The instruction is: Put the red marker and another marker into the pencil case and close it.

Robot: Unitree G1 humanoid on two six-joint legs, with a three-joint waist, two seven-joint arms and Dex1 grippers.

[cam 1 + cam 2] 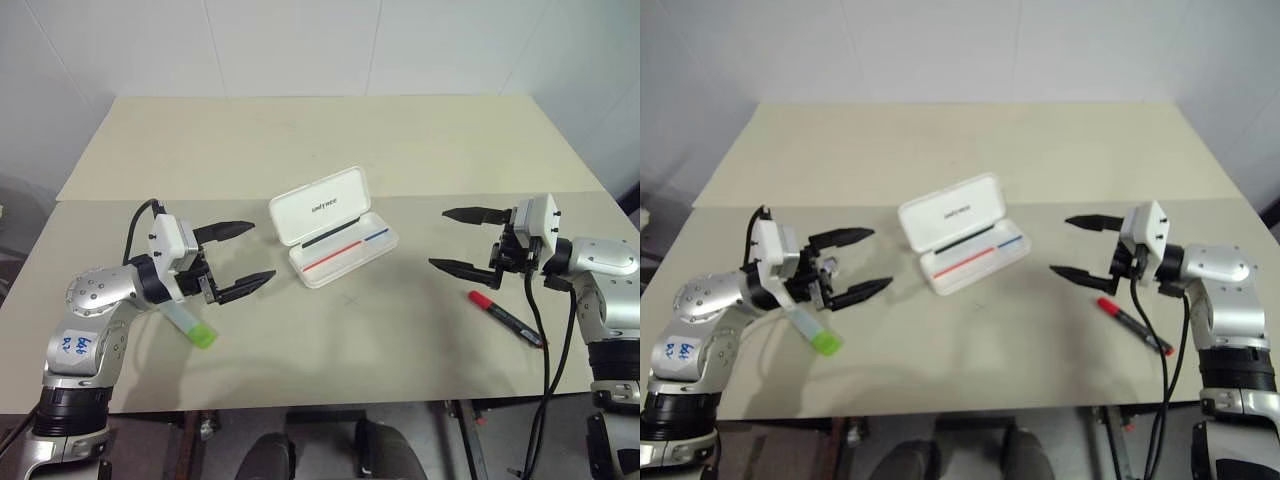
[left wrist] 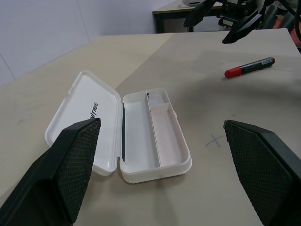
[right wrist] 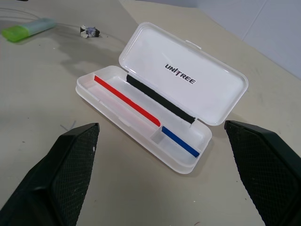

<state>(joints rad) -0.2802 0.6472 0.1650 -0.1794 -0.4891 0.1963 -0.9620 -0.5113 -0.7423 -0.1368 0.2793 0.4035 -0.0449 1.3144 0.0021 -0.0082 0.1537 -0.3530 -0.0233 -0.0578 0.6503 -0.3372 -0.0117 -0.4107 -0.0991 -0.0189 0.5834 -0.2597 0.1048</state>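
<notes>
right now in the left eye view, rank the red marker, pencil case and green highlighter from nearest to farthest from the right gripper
1. red marker, on the table just below the right gripper
2. pencil case, open, mid-table
3. green highlighter, far side, under the left gripper

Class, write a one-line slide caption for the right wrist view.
Open right gripper faces the open, empty pencil case; the green-capped marker lies beyond on the table.

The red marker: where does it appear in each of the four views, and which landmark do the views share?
Left eye view: the red marker lies low on the right, below the right gripper.
Right eye view: low on the right, again under that gripper.
Left wrist view: upper right.
Right wrist view: not in it.
Shared landmark: the open pencil case, mid-table.
</notes>
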